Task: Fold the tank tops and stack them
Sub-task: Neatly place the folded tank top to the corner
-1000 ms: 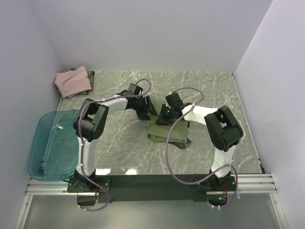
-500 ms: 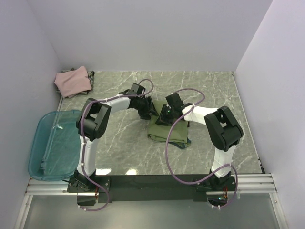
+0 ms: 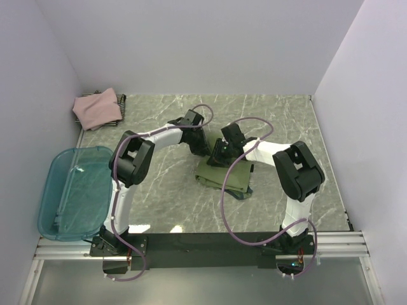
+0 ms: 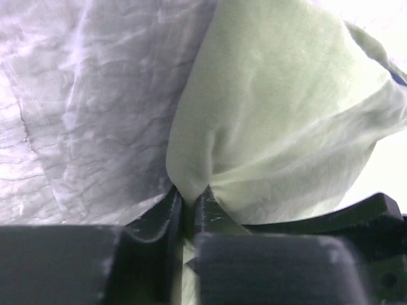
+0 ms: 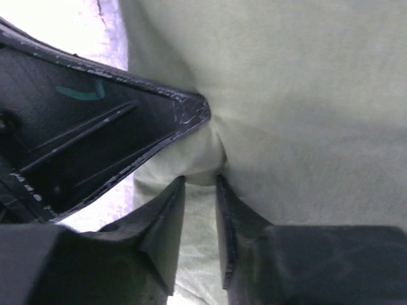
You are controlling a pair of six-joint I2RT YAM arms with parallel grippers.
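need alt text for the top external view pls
Two robot arms reach to the middle of a marble table, the left gripper and right gripper meeting at the far edge of a folded olive-green tank top. A dusty-pink tank top lies on a dark striped one in the far left corner; a teal bin sits at the left.
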